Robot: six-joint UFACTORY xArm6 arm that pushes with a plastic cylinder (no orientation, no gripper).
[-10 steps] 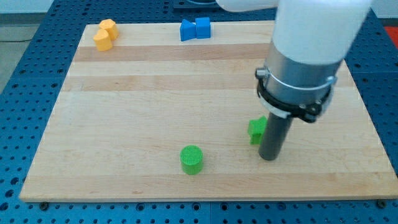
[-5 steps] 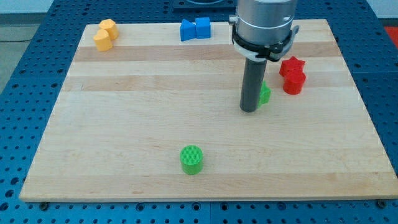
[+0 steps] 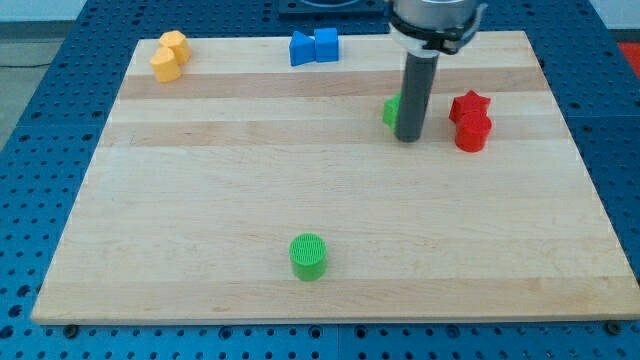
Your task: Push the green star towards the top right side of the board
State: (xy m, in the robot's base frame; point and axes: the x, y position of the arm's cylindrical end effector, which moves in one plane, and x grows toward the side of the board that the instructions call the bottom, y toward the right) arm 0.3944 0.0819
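Note:
The green star (image 3: pixel 391 110) lies in the upper right part of the wooden board (image 3: pixel 200 200), mostly hidden behind my rod; only its left edge shows. My tip (image 3: pixel 407 137) rests on the board just below and right of the star, touching or nearly touching it. The rod rises straight up to the arm at the view's top.
A red star (image 3: pixel 470 104) and a red cylinder-like block (image 3: pixel 471 132) sit just right of my tip. Two blue blocks (image 3: pixel 314 46) lie at the top edge. Two orange blocks (image 3: pixel 169 56) lie at the top left. A green cylinder (image 3: pixel 308 256) stands near the bottom.
My tip has moved up the board and slightly right. The green star has been pushed up with it and now shows on the rod's left side instead of its right.

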